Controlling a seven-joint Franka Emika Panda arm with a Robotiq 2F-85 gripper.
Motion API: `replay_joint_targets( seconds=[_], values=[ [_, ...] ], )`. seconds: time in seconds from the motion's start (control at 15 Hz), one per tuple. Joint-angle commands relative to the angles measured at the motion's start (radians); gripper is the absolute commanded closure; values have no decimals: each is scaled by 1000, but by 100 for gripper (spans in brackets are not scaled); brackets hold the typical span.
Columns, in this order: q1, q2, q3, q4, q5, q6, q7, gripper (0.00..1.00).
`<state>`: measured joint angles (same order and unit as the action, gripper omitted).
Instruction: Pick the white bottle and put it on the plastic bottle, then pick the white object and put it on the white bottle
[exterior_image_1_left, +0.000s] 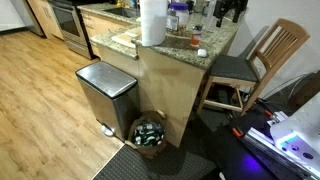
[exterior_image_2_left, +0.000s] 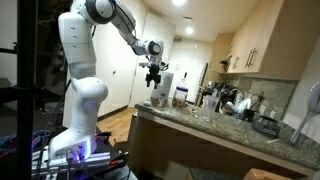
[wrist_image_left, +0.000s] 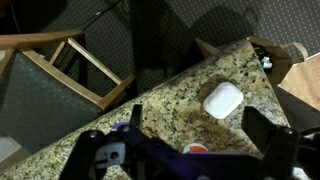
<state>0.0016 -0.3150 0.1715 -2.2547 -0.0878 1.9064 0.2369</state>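
Granite counter (wrist_image_left: 160, 115), brown speckled, with the white object (wrist_image_left: 222, 99) lying flat near its corner edge, smooth and rounded like a little pill case. Same white object (exterior_image_1_left: 201, 52) tiny in an exterior view, well apart from the paper towel roll (exterior_image_1_left: 152, 22) and the bottles (exterior_image_1_left: 178, 15) clustered further back. Can't tell white from plastic among them at this size, and can't read any label either, way too blurry. Tool (exterior_image_2_left: 154, 80) hanging above the counter, fingers (wrist_image_left: 268, 132) spread wide, gripping nothing. Wooden chair (exterior_image_1_left: 270, 50) beside the counter, steel bin (exterior_image_1_left: 105, 90) and basket (exterior_image_1_left: 150, 132) down on the floor.
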Motion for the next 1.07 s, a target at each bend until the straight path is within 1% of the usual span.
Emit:
replay_joint_targets(
  seconds=[0.0, 0.27, 0.33, 0.47, 0.6, 0.8, 0.87, 0.93, 1.0],
  values=[
    [20, 2, -17, 2, -6, -3, 5, 0],
    [18, -1, -16, -1, -6, 9, 19, 0],
    [15, -8, -15, -15, -4, 55, 52, 0],
    [27, -6, -29, -24, 54, 127, 43, 0],
    [27, -8, -28, -37, 61, 214, 52, 0],
    [17, -11, -19, -52, 48, 284, 104, 0],
    [20, -10, -20, -56, 65, 303, 121, 0],
    [18, 1, -18, -26, 41, 253, 101, 0],
    [18, 1, -17, -29, 42, 266, 112, 0]
  ],
)
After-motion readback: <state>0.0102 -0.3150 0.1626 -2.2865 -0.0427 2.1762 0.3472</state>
